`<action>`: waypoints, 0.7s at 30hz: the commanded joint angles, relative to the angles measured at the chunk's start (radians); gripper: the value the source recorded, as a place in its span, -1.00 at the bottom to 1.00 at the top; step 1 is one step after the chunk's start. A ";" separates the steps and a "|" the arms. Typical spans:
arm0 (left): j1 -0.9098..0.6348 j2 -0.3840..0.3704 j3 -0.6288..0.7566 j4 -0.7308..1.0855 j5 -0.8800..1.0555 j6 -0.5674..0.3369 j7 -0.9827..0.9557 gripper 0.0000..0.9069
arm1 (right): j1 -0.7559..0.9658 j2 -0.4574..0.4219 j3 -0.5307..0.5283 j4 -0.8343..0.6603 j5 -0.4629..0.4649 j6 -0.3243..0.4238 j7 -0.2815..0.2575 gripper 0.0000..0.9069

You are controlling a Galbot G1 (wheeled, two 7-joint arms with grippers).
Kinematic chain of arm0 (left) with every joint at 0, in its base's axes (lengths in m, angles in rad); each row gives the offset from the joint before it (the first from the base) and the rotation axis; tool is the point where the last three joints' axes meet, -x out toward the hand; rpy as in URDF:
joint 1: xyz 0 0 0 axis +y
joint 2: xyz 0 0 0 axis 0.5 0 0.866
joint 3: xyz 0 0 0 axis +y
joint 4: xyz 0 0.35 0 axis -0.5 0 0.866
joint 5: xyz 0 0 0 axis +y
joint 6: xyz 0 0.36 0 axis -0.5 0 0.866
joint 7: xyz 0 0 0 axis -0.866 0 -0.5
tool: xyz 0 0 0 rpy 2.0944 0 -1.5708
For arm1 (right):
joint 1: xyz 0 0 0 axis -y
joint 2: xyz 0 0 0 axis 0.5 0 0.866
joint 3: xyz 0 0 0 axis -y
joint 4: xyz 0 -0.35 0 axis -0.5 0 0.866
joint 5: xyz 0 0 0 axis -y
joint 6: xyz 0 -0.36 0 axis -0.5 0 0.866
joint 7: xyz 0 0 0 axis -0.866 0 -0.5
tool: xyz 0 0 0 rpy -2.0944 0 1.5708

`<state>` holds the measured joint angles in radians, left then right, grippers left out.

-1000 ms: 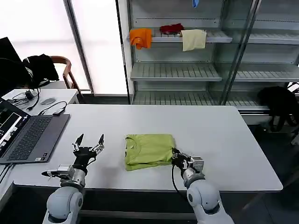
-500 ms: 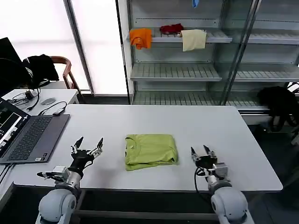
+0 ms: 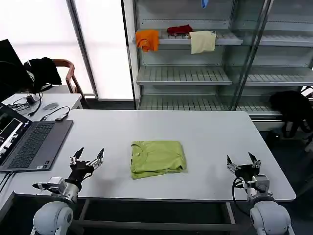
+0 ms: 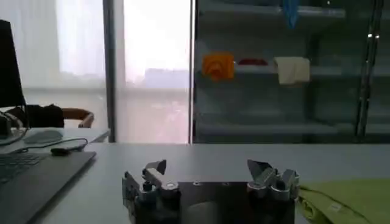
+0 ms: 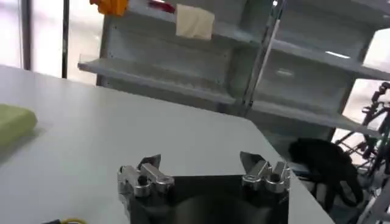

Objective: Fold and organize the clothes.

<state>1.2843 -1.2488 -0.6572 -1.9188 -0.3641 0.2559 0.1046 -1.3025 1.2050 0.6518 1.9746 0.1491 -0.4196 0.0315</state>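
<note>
The lime yellow-green T-shirt (image 3: 157, 158) lies folded into a neat rectangle on the white table (image 3: 205, 132), near the front edge at the middle. My left gripper (image 3: 88, 156) hovers open near the front edge, well to the shirt's left. My right gripper (image 3: 243, 162) is open too, near the front right of the table, clear of the shirt. In the left wrist view the open gripper (image 4: 208, 170) has the shirt's edge (image 4: 347, 198) beside it. The right wrist view has the open gripper (image 5: 199, 164) over bare table, and the shirt's corner (image 5: 13, 122) far off.
An open laptop (image 3: 27, 142) sits on the table's left side with cables behind it. A shelving rack (image 3: 195, 73) stands beyond the table, holding orange (image 3: 147, 39), red (image 3: 179, 30) and cream (image 3: 202, 41) cloths. Black garments hang on a chair (image 3: 41, 68) and at the right (image 3: 293, 105).
My right gripper has drawn away from the shirt's right edge to the right, still open. The left gripper has drifted slightly left and nearer. The shirt stays folded.
</note>
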 commanded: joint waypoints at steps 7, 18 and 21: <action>0.005 0.014 0.000 -0.024 -0.018 0.018 0.005 1.00 | -0.017 -0.018 0.031 0.082 0.016 -0.023 -0.023 1.00; 0.005 0.006 0.019 -0.020 -0.016 0.017 0.003 1.00 | -0.028 -0.015 0.024 0.100 0.017 -0.027 -0.029 1.00; 0.006 0.005 0.022 -0.020 -0.014 0.017 0.002 1.00 | -0.038 -0.019 0.018 0.101 0.017 -0.027 -0.029 1.00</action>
